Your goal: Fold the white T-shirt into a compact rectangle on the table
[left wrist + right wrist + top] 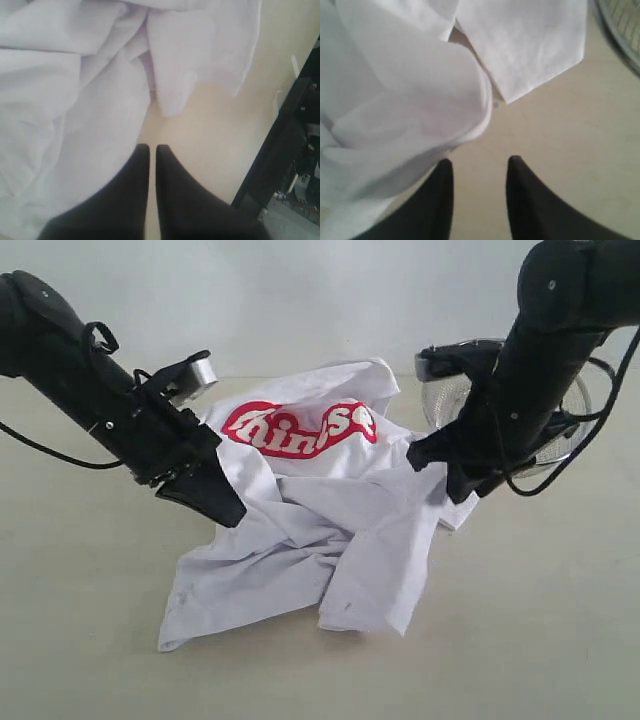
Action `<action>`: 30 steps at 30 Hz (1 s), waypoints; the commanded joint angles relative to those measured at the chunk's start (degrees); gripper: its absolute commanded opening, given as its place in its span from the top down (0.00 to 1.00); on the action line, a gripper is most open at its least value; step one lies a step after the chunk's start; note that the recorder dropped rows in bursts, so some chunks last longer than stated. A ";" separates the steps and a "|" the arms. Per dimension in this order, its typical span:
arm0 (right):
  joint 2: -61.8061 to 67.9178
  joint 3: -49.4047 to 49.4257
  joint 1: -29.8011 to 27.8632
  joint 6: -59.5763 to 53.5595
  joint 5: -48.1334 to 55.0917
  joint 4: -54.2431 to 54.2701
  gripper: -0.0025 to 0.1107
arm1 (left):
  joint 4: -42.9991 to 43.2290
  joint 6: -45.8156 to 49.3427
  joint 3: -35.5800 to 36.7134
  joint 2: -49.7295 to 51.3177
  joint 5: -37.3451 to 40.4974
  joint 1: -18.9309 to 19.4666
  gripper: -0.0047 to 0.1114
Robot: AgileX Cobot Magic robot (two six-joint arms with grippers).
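We see the white T-shirt (330, 530) lying crumpled on the tabletop (520, 640) between the two arms, red lettering facing up. Our left fingers (125, 200) are pressed together with nothing between them, just beside the cloth. Our right fingers (535, 200) stand a little apart and empty, one against a fold. A wire-mesh basket (578, 430) sits behind.

- looks bright under soft, even light in the exterior view.
- leaves only faint, diffuse shadows beneath the white t-shirt (300, 540) on the table (90, 640).
- turns soft and blurry in both wrist views, with pale cloth washed out and folds smeared.
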 commanded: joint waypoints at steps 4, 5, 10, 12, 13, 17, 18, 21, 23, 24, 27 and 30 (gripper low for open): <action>-11.00 0.19 -0.10 1.15 -2.30 1.16 0.98 | 2.14 -2.08 3.67 -0.74 0.47 -5.69 0.92; -11.76 0.19 0.36 0.59 -1.59 2.06 0.98 | 2.39 -2.08 4.07 -0.74 -0.06 -6.09 0.92; -9.67 2.85 6.86 -7.60 -2.68 15.10 0.98 | 3.00 -2.54 6.08 -0.74 -6.49 -6.25 0.92; -6.67 6.08 8.92 -7.60 -5.49 15.22 0.98 | 3.00 -2.78 7.68 -0.50 -7.13 -6.25 0.92; -5.83 7.20 9.08 -7.60 -6.43 15.33 0.98 | 3.13 -2.78 8.55 -0.50 -7.91 -6.25 0.92; -3.25 11.30 9.08 -10.43 -8.60 16.97 0.98 | 3.14 -3.19 12.54 -0.50 -10.14 -6.25 0.92; -3.25 11.66 9.08 -10.43 -9.03 16.69 0.98 | 3.32 -3.80 12.85 -0.50 -11.75 -6.25 0.92; -1.08 12.81 9.08 -10.43 -9.86 16.82 0.98 | 6.90 -7.51 13.36 -0.12 -17.26 -6.25 0.92; 0.87 12.94 9.08 -10.43 -10.44 16.82 0.98 | 8.95 -8.97 13.36 0.85 -19.26 -6.25 0.92; 1.37 12.94 9.08 -10.43 -10.69 16.82 0.98 | 9.93 -10.10 13.36 1.16 -20.16 -6.25 0.92; 1.86 13.03 9.08 -10.43 -11.90 16.82 0.98 | 11.31 -11.91 13.36 2.04 -21.29 -6.25 0.92; 2.02 13.03 9.08 -10.43 -12.10 16.82 0.98 | 12.73 -12.66 13.36 2.97 -21.30 -6.25 0.92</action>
